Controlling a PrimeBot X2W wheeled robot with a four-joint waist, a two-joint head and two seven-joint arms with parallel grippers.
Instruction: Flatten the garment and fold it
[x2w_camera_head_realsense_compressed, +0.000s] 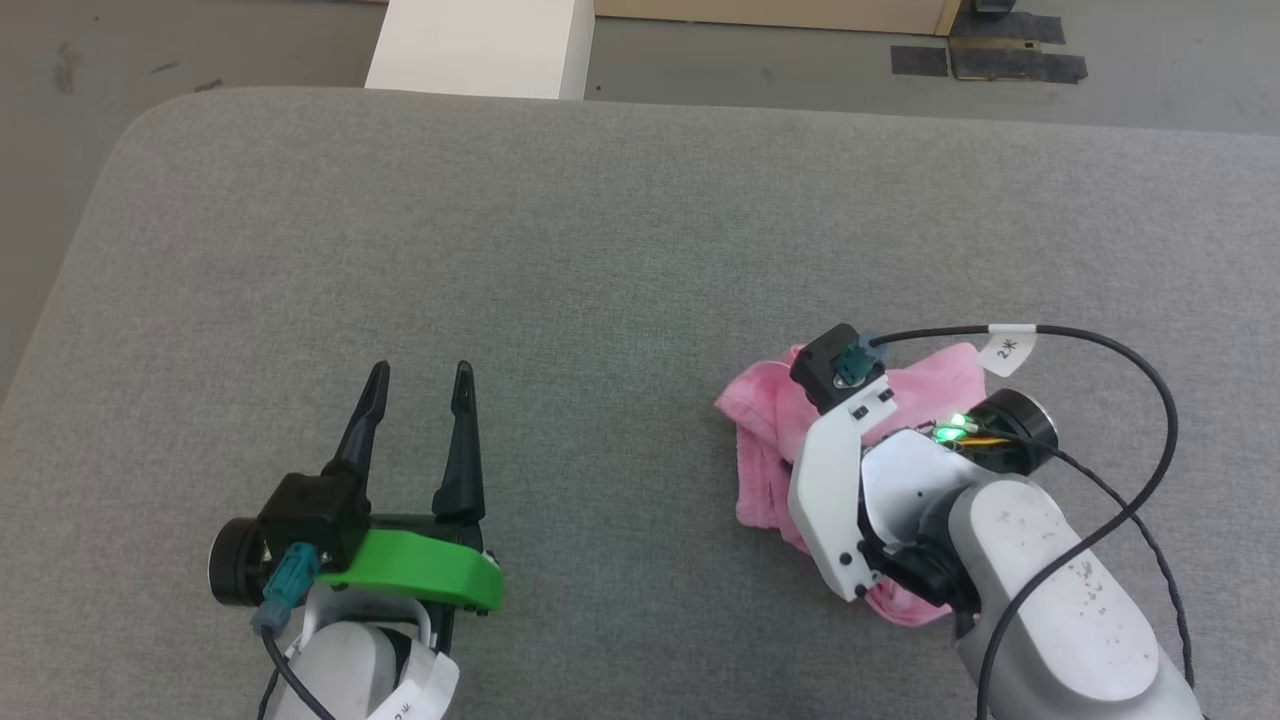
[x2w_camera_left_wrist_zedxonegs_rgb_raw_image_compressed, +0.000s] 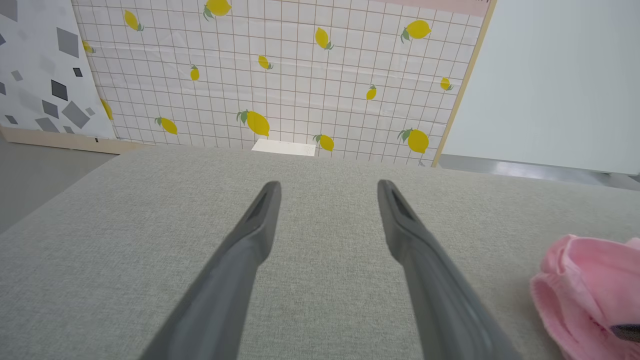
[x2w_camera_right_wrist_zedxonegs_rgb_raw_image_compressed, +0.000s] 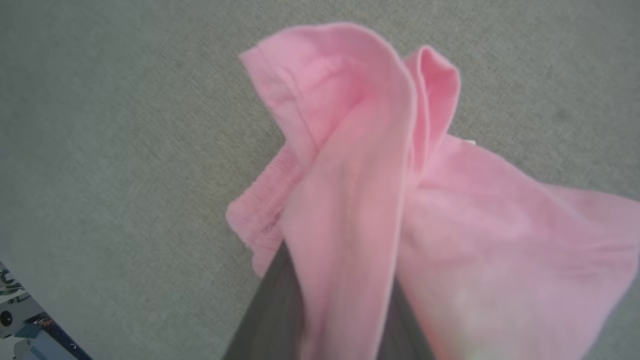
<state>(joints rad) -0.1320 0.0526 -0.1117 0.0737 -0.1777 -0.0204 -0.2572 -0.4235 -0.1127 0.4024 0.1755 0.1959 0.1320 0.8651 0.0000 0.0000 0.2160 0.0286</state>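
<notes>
Your left hand hovers wide open above the grey table. Your right hand seems clamped on the crumpled pink garment, bunched on the table's right side.

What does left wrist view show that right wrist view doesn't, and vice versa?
Left wrist view: left claw open above the grey cushion, lemon-print backdrop behind. Right wrist view: right claw's fingers pinching a raised fold of the garment, plus its gathered elastic edge. Both: the pink garment and grey cushion.
</notes>
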